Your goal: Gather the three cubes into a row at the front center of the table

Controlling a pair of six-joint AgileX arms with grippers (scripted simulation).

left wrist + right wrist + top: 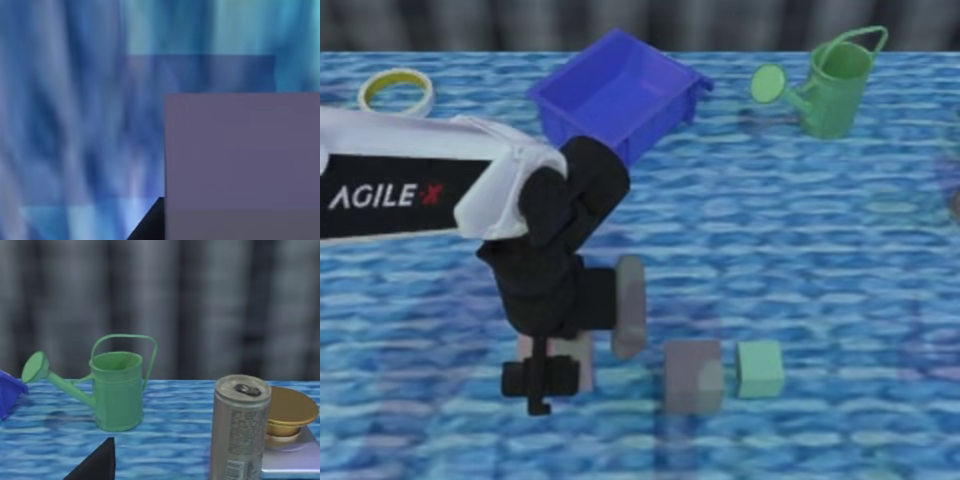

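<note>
Left arm is reaching in from the top view's left edge, bending down toward the front of the worktop. Left pincer is sitting low over the pale pink cube, which is lying left of front center; most of that cube is hidden under the wrist. Cannot tell from the top view whether the black fingers are clamping the cube or standing free of it. In the left wrist view the pink cube is filling much of the picture against the blue rippled surface, with only a dark sliver of finger showing beside it, so the grip stays undetermined.

Grey cube is resting at front center, just beside the mint-green cube on its right; the two are looking nearly touching. The pink cube is lying apart from them, to the left.

Blue bin is sitting at the back, watering can to its right, tape ring at back left.

Right arm is out of the top view. Its wrist camera is showing the watering can, a drinks can and a gold bowl on a pale slab. Right pincer state: cannot tell.
</note>
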